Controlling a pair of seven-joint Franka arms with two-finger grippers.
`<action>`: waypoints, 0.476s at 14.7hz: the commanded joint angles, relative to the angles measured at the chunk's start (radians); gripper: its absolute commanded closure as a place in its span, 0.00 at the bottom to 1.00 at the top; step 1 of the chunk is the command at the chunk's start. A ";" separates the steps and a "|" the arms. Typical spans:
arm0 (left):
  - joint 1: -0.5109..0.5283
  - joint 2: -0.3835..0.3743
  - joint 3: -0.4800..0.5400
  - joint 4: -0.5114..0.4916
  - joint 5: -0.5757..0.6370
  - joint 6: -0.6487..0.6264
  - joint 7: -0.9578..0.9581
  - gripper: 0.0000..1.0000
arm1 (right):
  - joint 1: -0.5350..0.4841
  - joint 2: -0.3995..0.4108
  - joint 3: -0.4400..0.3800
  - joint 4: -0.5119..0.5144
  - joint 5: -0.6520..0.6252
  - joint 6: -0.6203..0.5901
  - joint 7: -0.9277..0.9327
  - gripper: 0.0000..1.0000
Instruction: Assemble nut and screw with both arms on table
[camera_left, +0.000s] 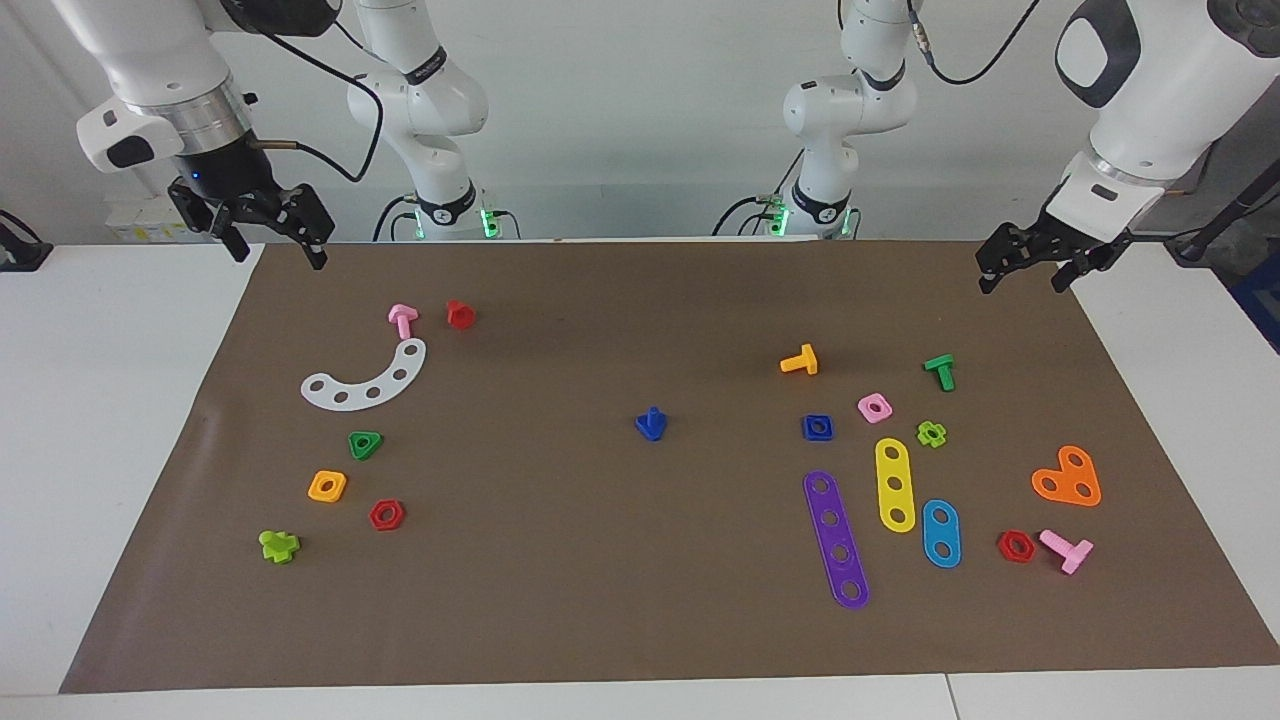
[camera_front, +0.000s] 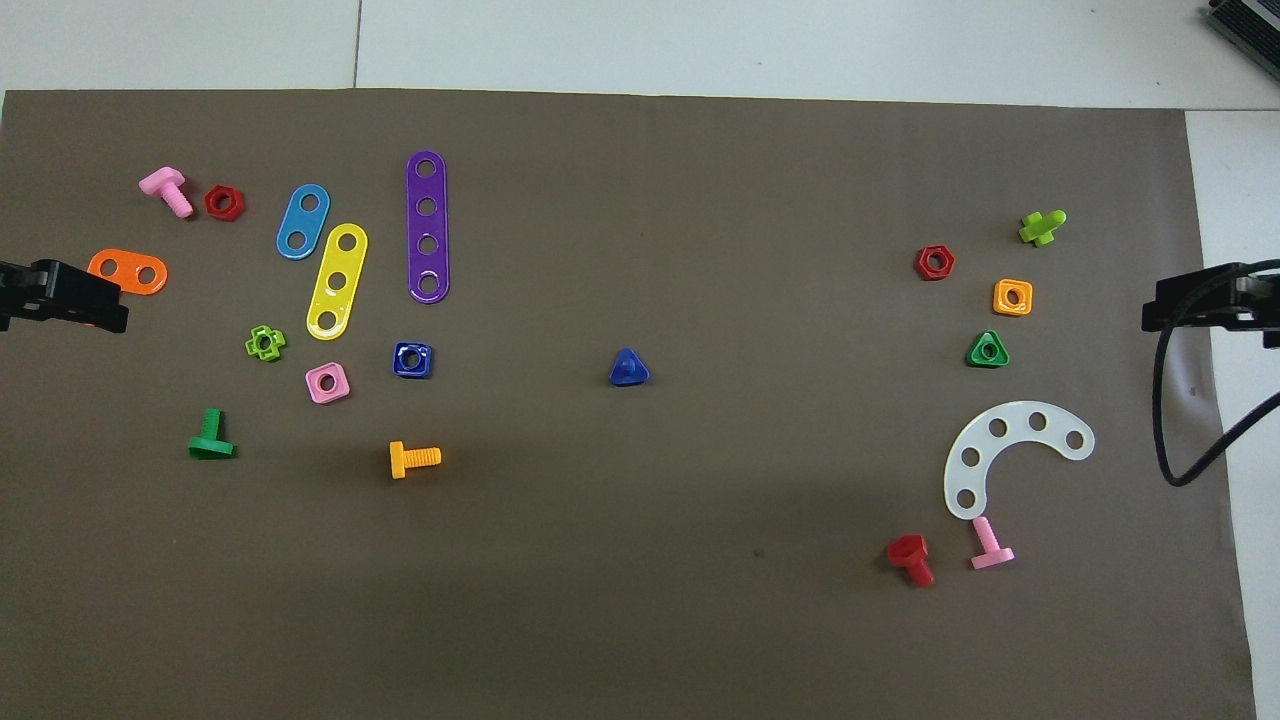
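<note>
- One worktop (camera_left: 120, 420), one brown mat (camera_left: 600, 600) over most of it.
- Two arms, both raised: left tool (camera_left: 1028, 262) and right tool (camera_left: 272, 232) hang over the mat's left and right sides, each spread wide and holding nothing.
- Five flat strips lie on the mat; one purple strip (camera_left: 836, 538) is longest.
- One blue screw (camera_left: 651, 424) stands mid-mat, head down.
- One blue nut (camera_left: 817, 427) lies toward the left arm's end, beside the pink nut (camera_left: 874, 407).
</note>
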 joint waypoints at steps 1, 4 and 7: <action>-0.009 -0.035 0.000 -0.031 0.017 -0.015 0.000 0.00 | 0.163 -0.004 -0.183 -0.013 0.001 -0.001 -0.029 0.00; -0.027 -0.053 -0.008 -0.068 0.017 0.000 0.002 0.00 | 0.150 0.000 -0.187 -0.014 0.000 -0.012 -0.063 0.00; -0.031 -0.054 -0.008 -0.068 0.017 0.026 0.006 0.00 | 0.105 -0.001 -0.132 -0.019 0.000 -0.015 -0.061 0.00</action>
